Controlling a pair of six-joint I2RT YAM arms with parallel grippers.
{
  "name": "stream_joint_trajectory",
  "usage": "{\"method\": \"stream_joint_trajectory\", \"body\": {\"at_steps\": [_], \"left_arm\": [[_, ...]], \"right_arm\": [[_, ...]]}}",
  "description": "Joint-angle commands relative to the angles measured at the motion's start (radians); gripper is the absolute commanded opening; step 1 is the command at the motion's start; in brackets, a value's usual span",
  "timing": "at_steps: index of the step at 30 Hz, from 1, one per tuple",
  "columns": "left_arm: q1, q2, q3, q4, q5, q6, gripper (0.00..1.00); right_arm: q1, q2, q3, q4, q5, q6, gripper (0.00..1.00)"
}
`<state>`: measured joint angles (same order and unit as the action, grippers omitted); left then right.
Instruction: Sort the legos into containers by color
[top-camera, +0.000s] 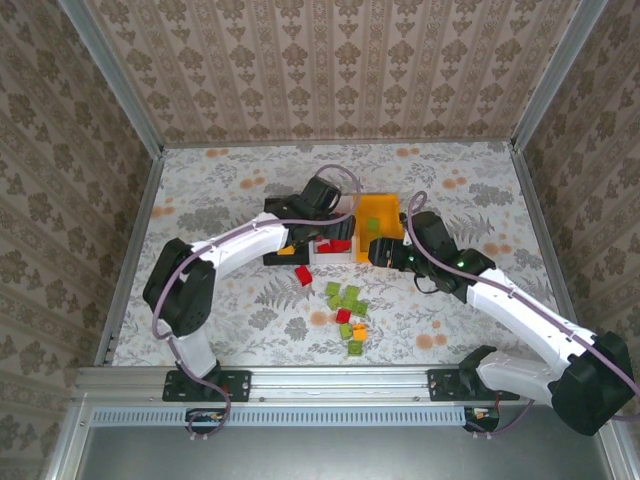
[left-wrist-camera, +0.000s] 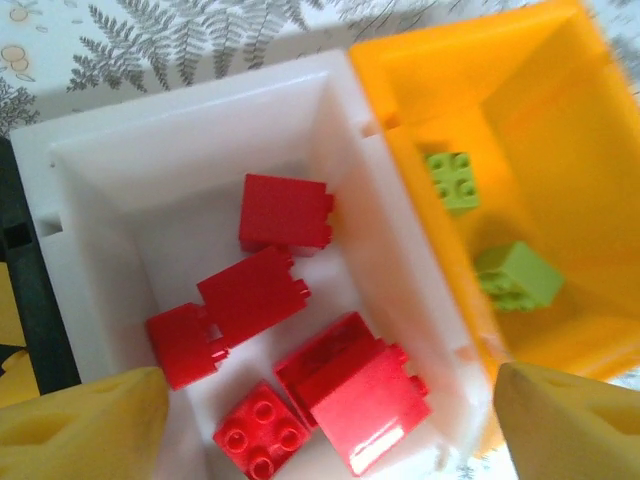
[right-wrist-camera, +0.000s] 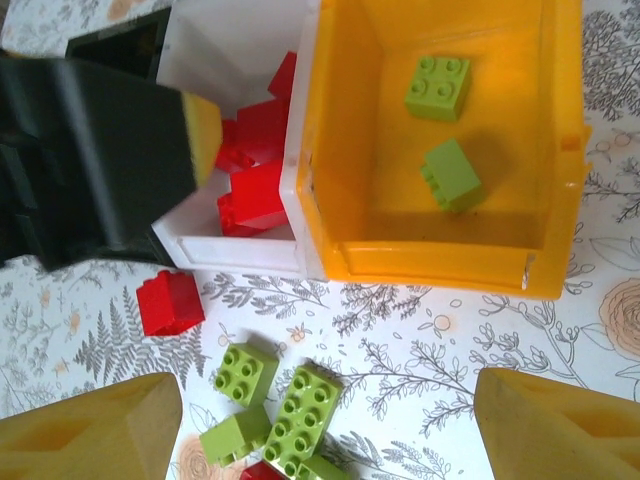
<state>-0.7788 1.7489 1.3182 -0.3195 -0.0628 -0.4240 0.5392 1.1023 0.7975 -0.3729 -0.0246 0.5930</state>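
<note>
My left gripper (left-wrist-camera: 325, 432) hangs open over the white bin (left-wrist-camera: 100, 200), which holds several red bricks (left-wrist-camera: 285, 212). Nothing is between its fingers. Beside it the orange bin (left-wrist-camera: 560, 120) holds two light green bricks (left-wrist-camera: 452, 180). My right gripper (right-wrist-camera: 325, 430) is open above the front part of the orange bin (right-wrist-camera: 430, 262). A loose red brick (right-wrist-camera: 170, 302) lies by the white bin's front corner. In the top view the left gripper (top-camera: 320, 228) and right gripper (top-camera: 385, 250) are above the bins.
The black bin (top-camera: 280, 252) sits left of the white bin (top-camera: 335, 252), mostly hidden under my left arm. Loose green, red and orange bricks (top-camera: 350, 298) are scattered toward the near edge. My left gripper's black body (right-wrist-camera: 100, 160) crosses the right wrist view.
</note>
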Motion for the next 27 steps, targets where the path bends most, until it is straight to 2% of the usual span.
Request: {"method": "stream_joint_trajectory", "body": {"at_steps": [1, 3, 8, 14, 21, 27], "left_arm": [[-0.025, -0.141, 0.000, 0.044, 0.032, -0.005, 0.91], [-0.043, -0.219, -0.047, 0.056, 0.036, -0.015, 1.00], [-0.108, -0.410, -0.224, 0.087, 0.010, -0.046, 1.00], [-0.183, -0.621, -0.465, 0.057, -0.115, -0.114, 1.00], [-0.185, -0.793, -0.658, -0.003, -0.162, -0.225, 1.00], [-0.184, -0.854, -0.709, -0.027, -0.189, -0.259, 1.00]], "right_arm": [[0.031, 0.022, -0.027, -0.032, -0.043, -0.028, 0.78], [0.064, 0.047, -0.046, -0.030, -0.046, -0.027, 0.78], [0.162, 0.145, -0.072, -0.001, -0.029, -0.016, 0.79], [0.257, 0.264, -0.049, -0.005, 0.022, -0.008, 0.79], [0.309, 0.387, -0.023, -0.051, 0.084, 0.004, 0.78], [0.303, 0.409, -0.023, -0.144, 0.204, 0.046, 0.70]]}}
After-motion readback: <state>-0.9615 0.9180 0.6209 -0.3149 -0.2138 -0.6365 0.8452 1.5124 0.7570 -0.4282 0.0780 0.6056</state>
